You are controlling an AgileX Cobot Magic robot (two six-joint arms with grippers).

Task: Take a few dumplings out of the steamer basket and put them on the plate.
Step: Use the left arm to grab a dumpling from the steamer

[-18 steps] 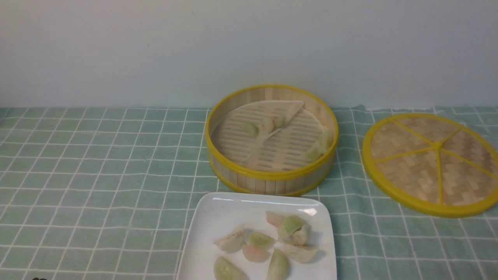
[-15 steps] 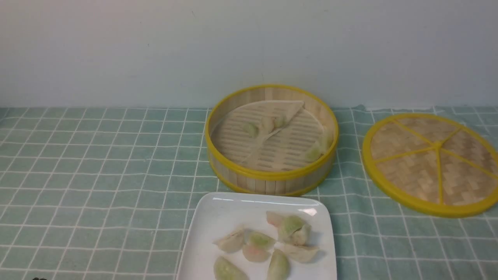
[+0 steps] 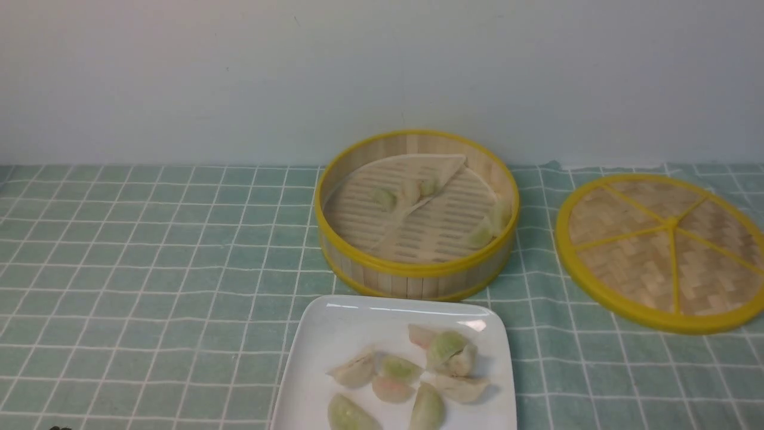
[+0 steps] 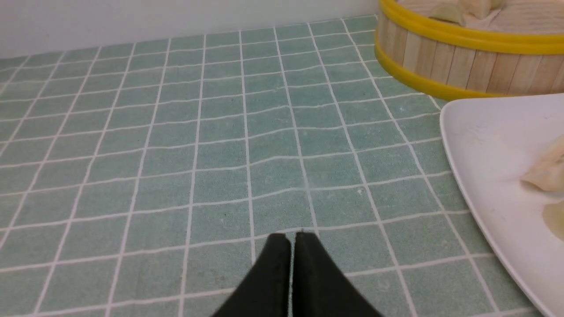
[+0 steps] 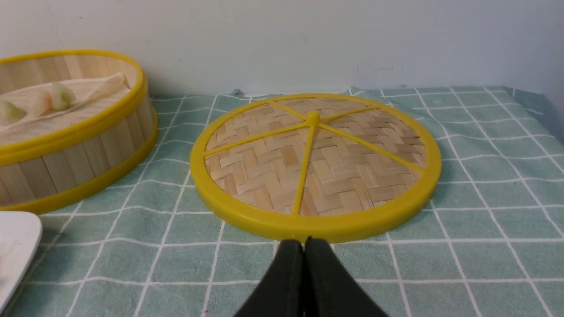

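Dumplings (image 3: pixel 427 406) lie on the plate (image 3: pixel 322 334), others in the basket (image 3: pixel 418 269); likely not done yet. Left (image 4: pixel 292 240) and right pincers (image 5: pixel 306 244) are pressed together, empty.

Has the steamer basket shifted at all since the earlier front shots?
No. In the front view, the steamer basket stands at the same spot behind the plate and beside the woven lid, with the same gap to the lid.

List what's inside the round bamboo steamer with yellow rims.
Pale green and pinkish crescent dumplings on a whitish liner sheet over a slatted floor. Whatever the dumplings and folded liner cover can't be seen.
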